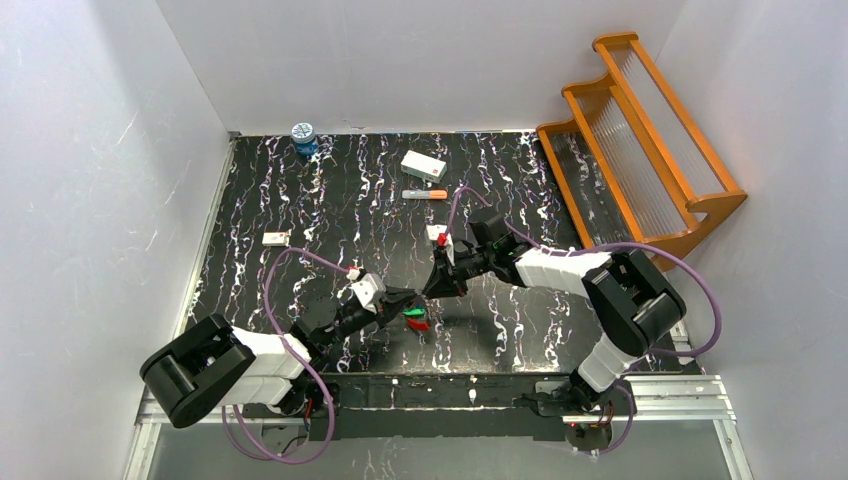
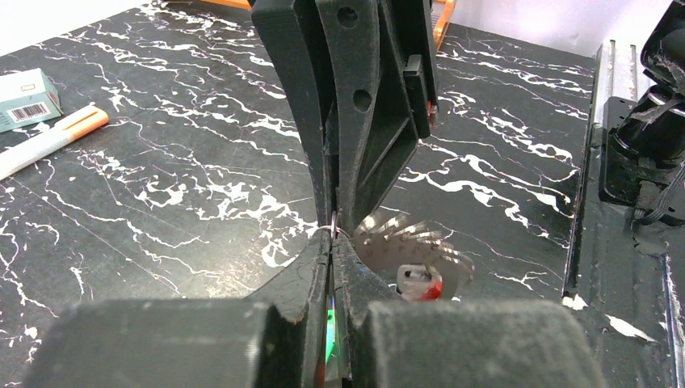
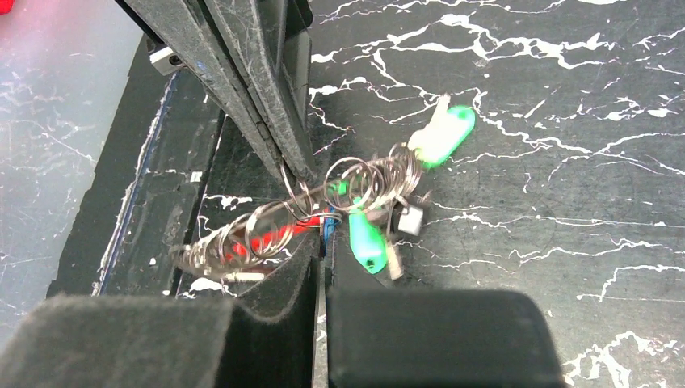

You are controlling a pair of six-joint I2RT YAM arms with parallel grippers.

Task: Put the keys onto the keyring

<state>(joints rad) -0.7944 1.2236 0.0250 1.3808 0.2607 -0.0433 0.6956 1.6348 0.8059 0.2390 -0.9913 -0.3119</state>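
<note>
Both grippers meet tip to tip just above the black marbled table. My left gripper (image 1: 405,299) (image 2: 333,238) is shut on the thin silver wire of the keyring (image 3: 355,182), and a green sliver shows deep between its jaws. My right gripper (image 1: 433,287) (image 3: 321,242) is shut on the wire too, with a small blue piece, apparently the blue key (image 3: 325,229), below its tips. The keyring is motion-blurred, with a red part (image 3: 266,240) hanging below. Two green pieces dangle from it, one further from the grippers (image 3: 442,136) and one closer (image 3: 366,242). Green and red (image 1: 416,319) show under the grippers in the top view.
An orange-tipped marker (image 1: 425,194), a white box (image 1: 423,165), a blue-lidded jar (image 1: 304,137) and a small white tag (image 1: 275,238) lie further back. An orange wooden rack (image 1: 640,140) stands at the back right. A metal rail (image 1: 640,395) runs along the near edge.
</note>
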